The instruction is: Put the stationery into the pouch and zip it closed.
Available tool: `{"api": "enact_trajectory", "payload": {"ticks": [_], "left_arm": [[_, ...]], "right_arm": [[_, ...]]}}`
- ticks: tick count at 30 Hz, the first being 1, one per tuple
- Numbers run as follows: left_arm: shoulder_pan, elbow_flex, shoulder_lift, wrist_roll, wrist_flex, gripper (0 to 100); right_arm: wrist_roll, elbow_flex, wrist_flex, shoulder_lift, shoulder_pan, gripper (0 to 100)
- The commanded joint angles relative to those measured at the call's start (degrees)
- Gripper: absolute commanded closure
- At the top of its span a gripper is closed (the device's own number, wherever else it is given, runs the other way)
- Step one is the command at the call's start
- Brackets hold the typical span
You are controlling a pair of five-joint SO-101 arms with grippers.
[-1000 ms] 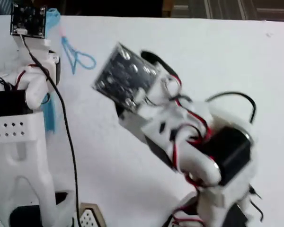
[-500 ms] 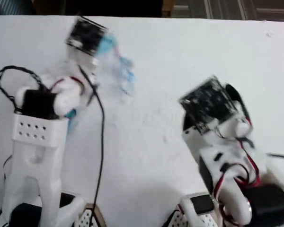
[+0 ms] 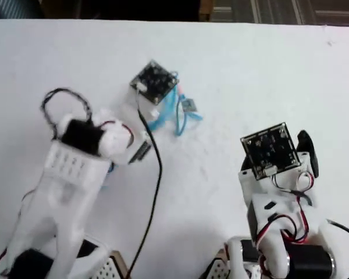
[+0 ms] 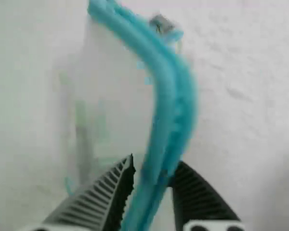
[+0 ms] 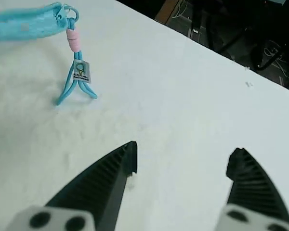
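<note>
Left pincer (image 4: 154,164) apparently clamps the pouch (image 4: 164,77); right pincer (image 5: 185,148) gapes.

The table (image 3: 267,70) is recorded as plain white. The pouch (image 4: 106,96) is noted as clear with a milky cast, and its zip band (image 4: 171,101) as turquoise. The pull cord (image 5: 71,89) is the same turquoise. It is strung with a pink bead (image 5: 73,34) and a grey tag (image 5: 80,71) marked in green and yellow. Black fingers ridged in fine parallel lines are seen on the left gripper (image 4: 154,166) and the right gripper (image 5: 185,151). The left arm (image 3: 67,174) is white, dotted with a grid of small holes, with a black motor block (image 3: 81,135). The right arm (image 3: 267,200) is white, with red and black wires (image 3: 288,224). The camera boards (image 3: 271,148) are black, speckled silver.
</note>
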Motion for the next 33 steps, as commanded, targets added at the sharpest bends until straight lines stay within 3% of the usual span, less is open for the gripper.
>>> {"api": "enact_trajectory", "payload": {"ticks": [1,4,11,15,19,22,26,33], "left_arm": [[0.22,0.97,-0.92,4.13,1.85,69],[0.57,-1.41,-0.92,9.32,4.22,66],[0.04,-10.55,-0.92,13.1,10.9,64],[-3.65,-13.71,-1.27,16.79,13.36,65],[-9.54,-11.87,-8.31,16.79,13.1,65],[-12.0,-6.95,-17.63,12.4,11.08,66],[-17.98,5.54,-31.96,8.53,3.52,79],[-27.38,32.97,-52.09,2.02,-12.4,96]], "right_arm": [[-4.04,0.35,-1.19,-0.13,0.13,69.3],[-6.77,0.35,-1.19,-0.13,0.13,69.3],[-7.38,0.35,-0.66,-0.13,0.48,69.3],[-7.47,0.26,2.24,-0.13,0.48,69.6],[-9.76,0.26,4.53,-0.13,0.48,82.0],[-13.63,0.26,4.09,-0.4,0.04,99.5],[-17.67,0.7,4.09,-0.57,0.04,90.6],[-18.73,12.75,4.09,-0.66,0.04,90.6]]}}
